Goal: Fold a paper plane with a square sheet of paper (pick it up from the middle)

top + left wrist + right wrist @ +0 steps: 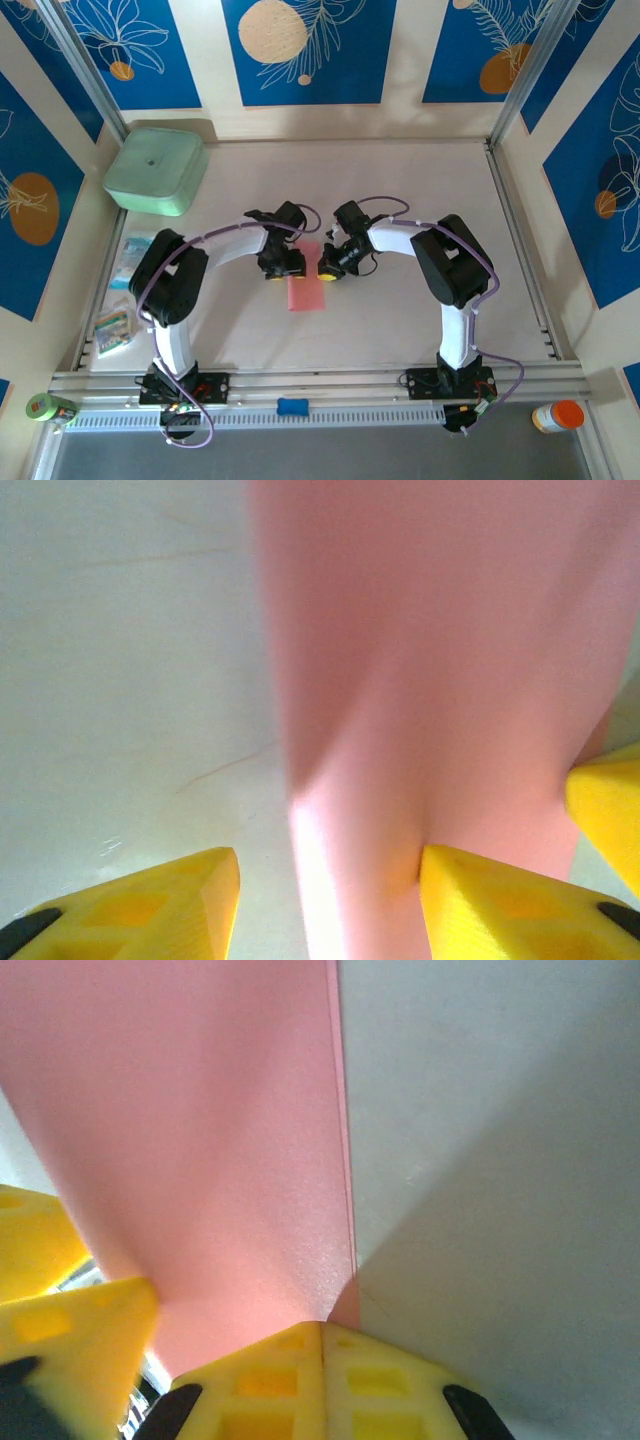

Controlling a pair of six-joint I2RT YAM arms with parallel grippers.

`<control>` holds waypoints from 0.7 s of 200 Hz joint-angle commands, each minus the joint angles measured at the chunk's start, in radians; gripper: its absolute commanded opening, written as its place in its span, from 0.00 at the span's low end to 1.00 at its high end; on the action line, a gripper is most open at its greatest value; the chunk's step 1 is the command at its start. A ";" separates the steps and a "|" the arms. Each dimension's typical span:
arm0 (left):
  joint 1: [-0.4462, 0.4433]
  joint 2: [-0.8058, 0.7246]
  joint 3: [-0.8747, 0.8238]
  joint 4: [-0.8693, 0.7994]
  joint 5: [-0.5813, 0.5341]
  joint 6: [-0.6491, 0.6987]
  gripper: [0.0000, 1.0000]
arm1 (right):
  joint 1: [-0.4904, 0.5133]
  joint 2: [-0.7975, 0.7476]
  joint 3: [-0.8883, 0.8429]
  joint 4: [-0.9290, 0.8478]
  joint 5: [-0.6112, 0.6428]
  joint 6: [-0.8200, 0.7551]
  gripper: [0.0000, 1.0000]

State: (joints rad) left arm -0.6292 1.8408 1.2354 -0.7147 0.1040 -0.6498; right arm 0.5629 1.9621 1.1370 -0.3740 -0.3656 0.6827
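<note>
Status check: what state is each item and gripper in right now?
square sheet of paper: folded into a narrow strip, between the grippers.
left gripper: jaws open, paper between them.
right gripper: jaws shut at the paper's edge.
green box: closed.

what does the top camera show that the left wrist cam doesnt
Overhead adds layout: mint-green box far left, clear packets at the left edge, left gripper and right gripper meeting over the pink paper. Left wrist adds close detail: the left jaws stand open, the paper rising between its yellow fingers, against one. Shared: the paper and the table.
</note>
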 commanded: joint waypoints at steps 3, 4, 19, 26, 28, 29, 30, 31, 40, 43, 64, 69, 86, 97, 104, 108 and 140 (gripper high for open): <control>0.015 -0.098 0.040 -0.056 -0.049 -0.012 0.52 | -0.001 0.080 -0.045 -0.131 0.165 -0.027 0.00; 0.014 -0.099 0.041 -0.054 -0.047 -0.013 0.52 | 0.000 0.081 -0.046 -0.131 0.167 -0.026 0.00; 0.014 -0.112 0.035 -0.010 0.026 -0.013 0.51 | 0.000 0.082 -0.052 -0.121 0.176 -0.028 0.00; 0.015 -0.114 0.032 0.019 0.077 -0.015 0.49 | 0.000 0.083 -0.054 -0.119 0.182 -0.028 0.00; 0.015 -0.113 0.030 0.029 0.092 -0.016 0.49 | 0.000 0.084 -0.054 -0.117 0.184 -0.030 0.00; 0.015 -0.112 0.030 0.033 0.096 -0.016 0.49 | 0.000 0.084 -0.054 -0.116 0.185 -0.030 0.00; 0.015 -0.112 0.028 0.039 0.106 -0.016 0.49 | 0.001 0.084 -0.054 -0.116 0.186 -0.030 0.00; 0.015 -0.112 0.027 0.042 0.111 -0.016 0.49 | 0.002 0.085 -0.054 -0.115 0.187 -0.031 0.00; 0.015 -0.105 0.016 0.089 0.176 -0.030 0.46 | 0.002 0.087 -0.057 -0.111 0.196 -0.032 0.00; 0.014 -0.102 0.013 0.102 0.195 -0.034 0.45 | 0.003 0.089 -0.058 -0.110 0.201 -0.032 0.00; 0.015 -0.073 -0.005 0.172 0.283 -0.060 0.39 | 0.006 0.090 -0.066 -0.101 0.230 -0.038 0.00; 0.014 -0.065 -0.004 0.177 0.292 -0.062 0.38 | 0.006 0.093 -0.069 -0.098 0.233 -0.041 0.00; 0.015 -0.038 0.004 0.171 0.305 -0.058 0.32 | 0.009 0.093 -0.074 -0.089 0.240 -0.048 0.00; 0.015 -0.023 0.009 0.163 0.306 -0.051 0.30 | 0.008 0.095 -0.075 -0.088 0.249 -0.049 0.00; 0.015 -0.014 0.010 0.156 0.303 -0.049 0.29 | 0.008 0.097 -0.075 -0.090 0.252 -0.052 0.00; 0.015 -0.010 0.011 0.151 0.300 -0.046 0.28 | 0.008 0.097 -0.075 -0.090 0.256 -0.053 0.00; 0.014 0.033 0.018 0.105 0.280 -0.023 0.23 | 0.008 0.101 -0.074 -0.103 0.273 -0.055 0.00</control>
State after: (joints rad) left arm -0.6189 1.8412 1.2446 -0.5625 0.3672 -0.6983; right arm 0.5640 1.9606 1.1320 -0.3683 -0.3431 0.6468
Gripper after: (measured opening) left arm 0.241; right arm 0.041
